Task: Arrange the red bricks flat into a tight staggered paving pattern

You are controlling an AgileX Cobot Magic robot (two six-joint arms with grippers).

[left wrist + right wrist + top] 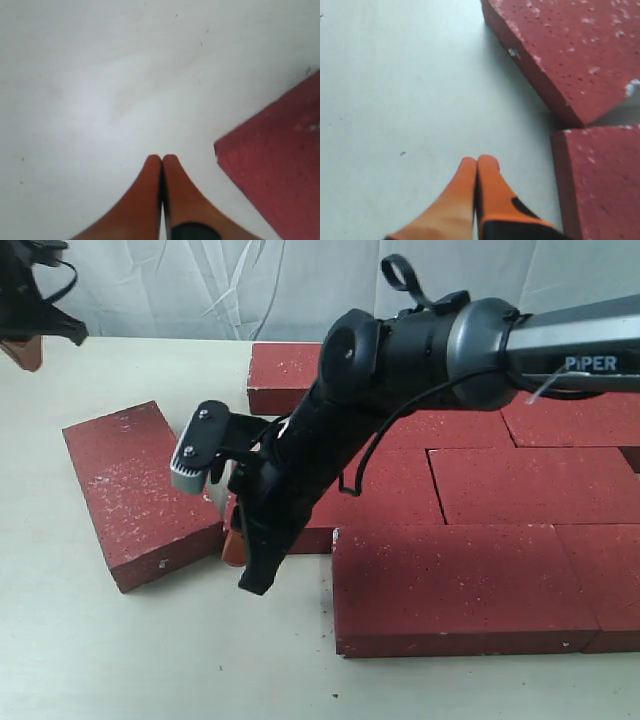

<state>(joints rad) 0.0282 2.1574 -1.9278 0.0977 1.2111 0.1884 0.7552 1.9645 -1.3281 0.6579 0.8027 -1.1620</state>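
Our left gripper (161,160) is pinched together and empty, behind and left of the loose skewed brick (140,490). We see our right gripper (476,161), likewise pinched and empty, just right of that brick; the laid red bricks (500,485) lie farther right.

Pale cream tabletop (120,660) under soft even light, crinkled white-grey sheet (200,290) behind.

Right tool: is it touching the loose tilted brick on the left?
Apart. The right wrist view shows a strip of bare table between the tips of the shut right tool and the loose brick.
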